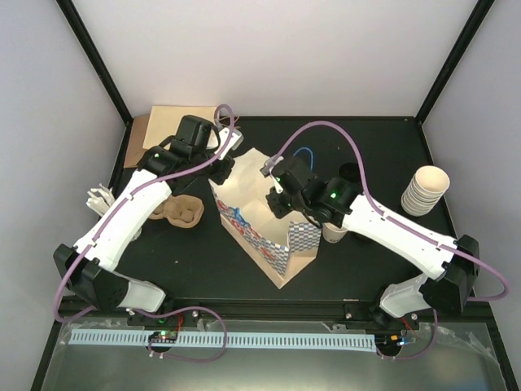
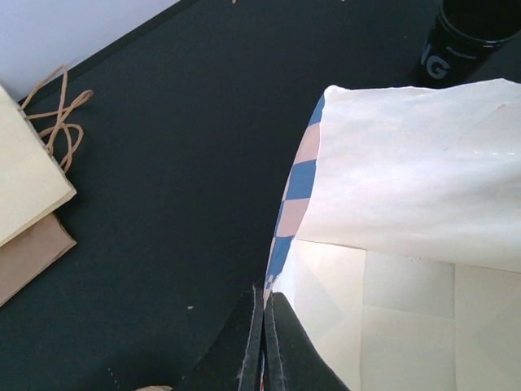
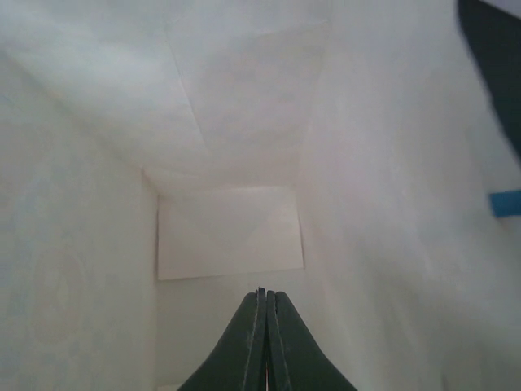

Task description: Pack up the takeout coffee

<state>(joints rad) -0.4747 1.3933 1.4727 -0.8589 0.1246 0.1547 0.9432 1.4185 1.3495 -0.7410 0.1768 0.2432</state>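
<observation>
**Desk:** Where is the coffee right now?

**Me:** I see the small tapered cream-white paper cup [image 1: 333, 235] on the black worktop [image 1: 203, 265], just beside the right wall of the blue-checked paper bag [image 1: 259, 240]; my right arm hides half of it. It is outside the bag, so not packed yet; I cannot tell from here whether a lid is on it. The tall stack of nested cream cups [image 1: 425, 189] is well apart, further right; I leave that alone.

**Desk:** And your pincers?

**Me:** The left pincer [image 2: 266, 297] is clenched on the bag's checked rim at the far corner; I judge it is propping the mouth open. The right pincer [image 3: 262, 297] is clenched on nothing, just inside the bag's mouth with white paper on every side.

**Desk:** How will the cup handle?

**Me:** Light, I expect, and thin-walled; a hard squeeze would dent it; if it is full, it would be top-heavy and quick to spill. The rolled rim looks like the stiffest part, so I would take it across the body just under that rim, gently; the taper should stop it sliding down through the fingers. I would keep it upright the whole way; the bag is floppy paper, so its mouth wants holding while the cup goes in.
</observation>
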